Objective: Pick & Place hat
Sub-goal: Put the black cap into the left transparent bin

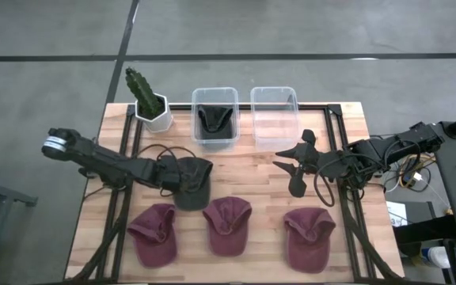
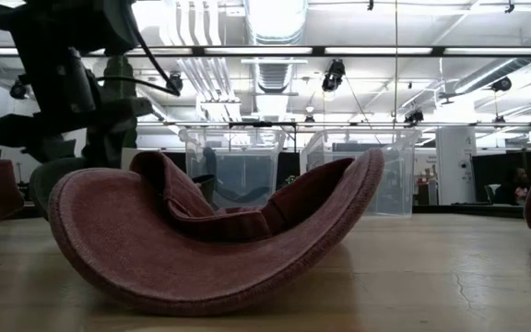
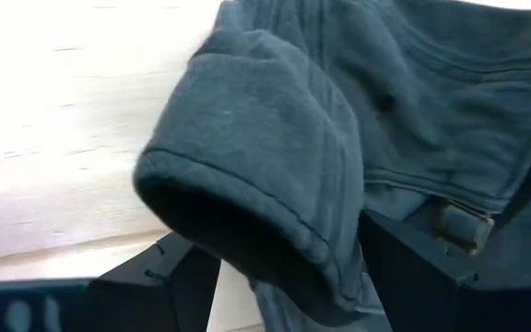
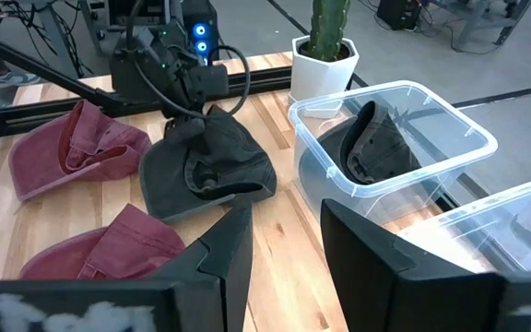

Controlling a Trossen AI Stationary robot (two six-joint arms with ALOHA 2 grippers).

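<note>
Wooden plank table [image 1: 252,162], pale butcher-block grain, fills the centre of the high view. Two clear rigid plastic bins sit at upper centre: the left bin [image 1: 214,136] holds a dark hat, the right bin [image 1: 274,119] shows none. Dark grey hat [image 1: 190,180], soft crumpled cotton with stitched seams and a strap buckle, lies left of centre. Three maroon hats [image 1: 228,226] line the lower edge. Left gripper [image 1: 167,179] straddles the grey hat's fabric with fingers spread, not clamped. Right gripper [image 1: 298,165], part-open, holds nothing at right of centre.
</note>
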